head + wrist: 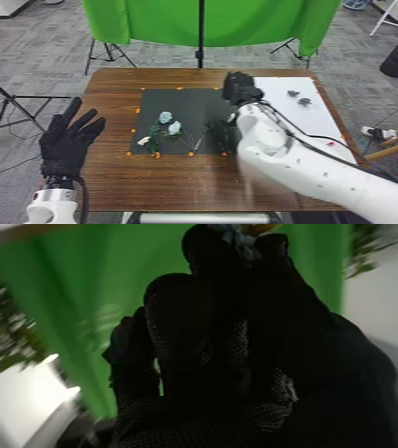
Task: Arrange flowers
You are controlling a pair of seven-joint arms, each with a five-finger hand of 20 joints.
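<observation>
So up close, the left hand (69, 137) is hanging out by the near left part of the table (115, 185), fingers spread, gripping nothing. A bit farther in, a small white flower (144, 140) is lying on the black mat (191, 100), with two pale blue flowers (174, 127) (165, 117) and some green leaves resting just beyond it. Over on the white sheet (289, 120), two greyish flowers (305, 101) (293, 93) are sitting apart from that bunch. Farthest in, the right hand (235, 89) is pinching a bluish bloom (238, 236) between its fingertips near the mat's far right corner, though I'm not making out its stem. Looks to me like the step in hand is placing one more flower; next move is probably calling for lining it up with the bunch, lowering it gently and letting go without dragging its neighbours. The green cloth (151, 20) is hanging behind everything.
</observation>
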